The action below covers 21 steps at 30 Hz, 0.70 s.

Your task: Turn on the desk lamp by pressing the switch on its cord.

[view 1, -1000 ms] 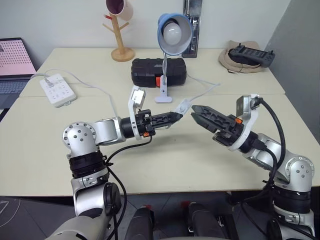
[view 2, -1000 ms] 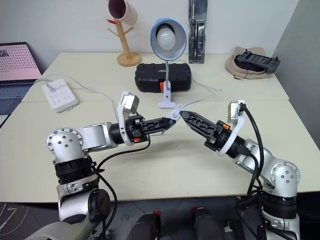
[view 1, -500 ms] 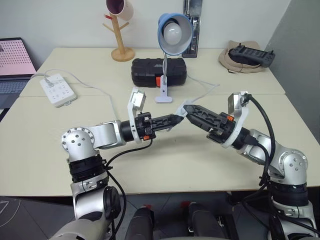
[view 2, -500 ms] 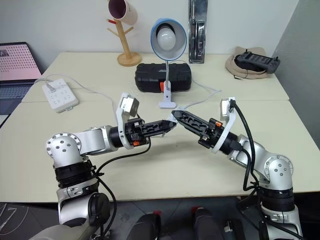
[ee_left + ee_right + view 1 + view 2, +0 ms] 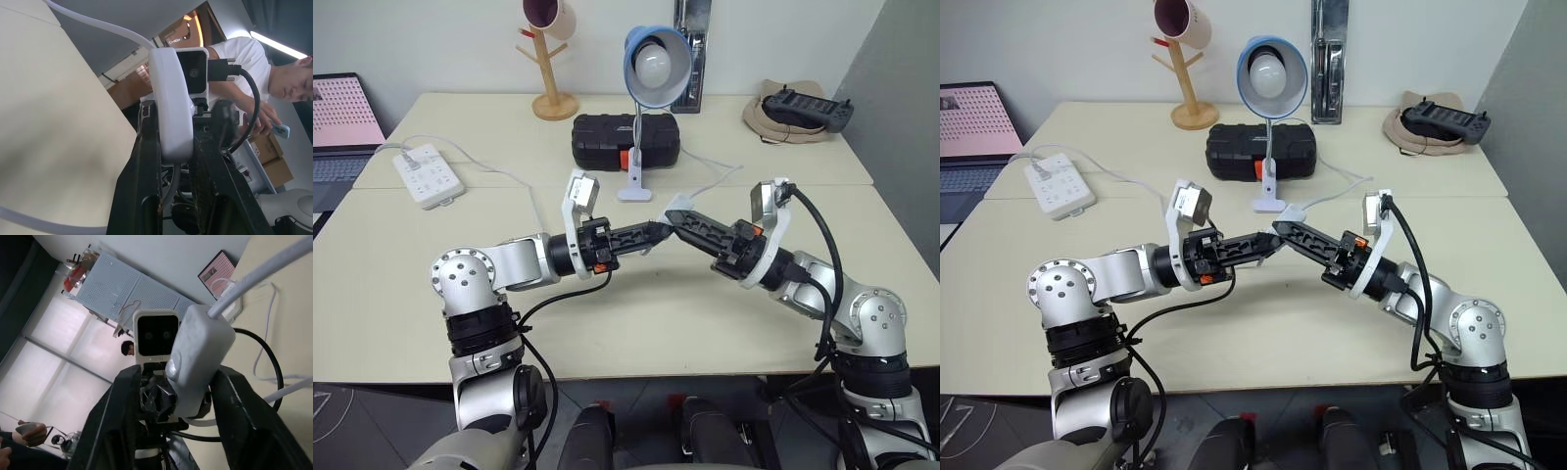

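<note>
The desk lamp (image 5: 656, 59) stands at the back of the table, its blue shade and unlit white bulb facing me. Its thin white cord (image 5: 710, 176) runs across the table to the switch (image 5: 675, 206), which is lifted off the surface. My left gripper (image 5: 658, 232) points to the right and is shut on one end of the switch (image 5: 171, 107). From the other side my right gripper (image 5: 680, 217) meets it tip to tip. The right fingers (image 5: 230, 396) have closed in around the free end of the switch (image 5: 198, 362).
A black case (image 5: 625, 140) lies behind the lamp's base. A white power strip (image 5: 427, 174) and a laptop (image 5: 342, 122) are at the left, a wooden mug tree (image 5: 548, 59) at the back, a hat with a controller (image 5: 798, 113) at the right. A person (image 5: 254, 73) shows in the wrist views.
My right gripper has moved left onto the switch, and its fingers have gone from wide open to narrow around it. The left gripper has kept still, holding the switch.
</note>
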{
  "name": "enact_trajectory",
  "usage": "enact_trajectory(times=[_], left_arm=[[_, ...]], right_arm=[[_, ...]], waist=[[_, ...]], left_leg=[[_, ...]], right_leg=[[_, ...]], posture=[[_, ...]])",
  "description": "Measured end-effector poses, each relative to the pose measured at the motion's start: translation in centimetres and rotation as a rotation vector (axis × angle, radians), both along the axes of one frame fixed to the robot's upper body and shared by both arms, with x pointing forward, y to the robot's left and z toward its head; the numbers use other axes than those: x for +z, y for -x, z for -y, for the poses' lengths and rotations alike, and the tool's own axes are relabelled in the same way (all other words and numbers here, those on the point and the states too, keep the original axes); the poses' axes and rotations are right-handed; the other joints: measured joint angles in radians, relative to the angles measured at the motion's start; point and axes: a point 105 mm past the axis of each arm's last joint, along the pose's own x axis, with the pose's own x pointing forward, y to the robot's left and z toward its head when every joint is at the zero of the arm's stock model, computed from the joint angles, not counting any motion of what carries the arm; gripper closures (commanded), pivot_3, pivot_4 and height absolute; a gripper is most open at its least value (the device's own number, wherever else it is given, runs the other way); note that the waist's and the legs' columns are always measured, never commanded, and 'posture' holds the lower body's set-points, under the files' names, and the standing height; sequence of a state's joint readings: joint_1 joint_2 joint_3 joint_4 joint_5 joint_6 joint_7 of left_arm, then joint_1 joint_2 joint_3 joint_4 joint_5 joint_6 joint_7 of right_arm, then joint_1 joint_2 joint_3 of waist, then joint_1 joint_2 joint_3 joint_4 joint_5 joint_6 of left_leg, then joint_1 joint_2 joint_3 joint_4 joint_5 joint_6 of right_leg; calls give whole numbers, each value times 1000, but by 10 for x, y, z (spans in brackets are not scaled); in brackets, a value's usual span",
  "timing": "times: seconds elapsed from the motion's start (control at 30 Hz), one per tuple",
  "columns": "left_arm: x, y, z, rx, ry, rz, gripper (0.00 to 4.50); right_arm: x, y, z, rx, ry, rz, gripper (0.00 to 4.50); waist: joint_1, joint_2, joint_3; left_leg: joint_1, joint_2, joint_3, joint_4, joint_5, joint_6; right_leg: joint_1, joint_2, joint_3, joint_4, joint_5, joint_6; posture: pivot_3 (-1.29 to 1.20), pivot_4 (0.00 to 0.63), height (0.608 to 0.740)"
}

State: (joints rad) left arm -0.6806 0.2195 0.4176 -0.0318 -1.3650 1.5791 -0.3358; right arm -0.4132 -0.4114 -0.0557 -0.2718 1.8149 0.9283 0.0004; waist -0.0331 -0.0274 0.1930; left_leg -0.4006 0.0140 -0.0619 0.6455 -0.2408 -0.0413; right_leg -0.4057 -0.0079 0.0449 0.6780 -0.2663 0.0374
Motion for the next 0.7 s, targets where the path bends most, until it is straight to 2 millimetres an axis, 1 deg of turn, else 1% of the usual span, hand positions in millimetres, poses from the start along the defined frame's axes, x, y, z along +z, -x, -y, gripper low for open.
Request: enact_trajectory(times=[0.07, 0.13, 0.4, 0.7], left_arm=[[2, 1, 1, -1, 3, 3, 4093], [3, 1, 2, 0, 6, 7, 4093], [9, 0, 4, 18, -1, 19, 4093], [10, 1, 5, 26, -5, 9, 4093]], right_arm=[[0, -1, 1, -5, -5, -2, 3431], [2, -2, 2, -6, -13, 4, 3603], [6, -3, 3, -8, -30, 17, 3613], [5, -4, 6, -16, -12, 42, 3634]], waist=[[0, 0, 0], [0, 0, 0], [1, 0, 0], [1, 0, 0]], left_leg=[[0, 0, 0, 0, 0, 0], [0, 0, 0, 0, 0, 0], [0, 0, 0, 0, 0, 0], [0, 0, 0, 0, 0, 0]], right_leg=[[0, 0, 0, 0, 0, 0], [0, 0, 0, 0, 0, 0], [0, 0, 0, -1, 0, 0], [0, 0, 0, -1, 0, 0]], posture=[[0, 150, 740], [0, 150, 740], [0, 150, 740], [0, 150, 740]])
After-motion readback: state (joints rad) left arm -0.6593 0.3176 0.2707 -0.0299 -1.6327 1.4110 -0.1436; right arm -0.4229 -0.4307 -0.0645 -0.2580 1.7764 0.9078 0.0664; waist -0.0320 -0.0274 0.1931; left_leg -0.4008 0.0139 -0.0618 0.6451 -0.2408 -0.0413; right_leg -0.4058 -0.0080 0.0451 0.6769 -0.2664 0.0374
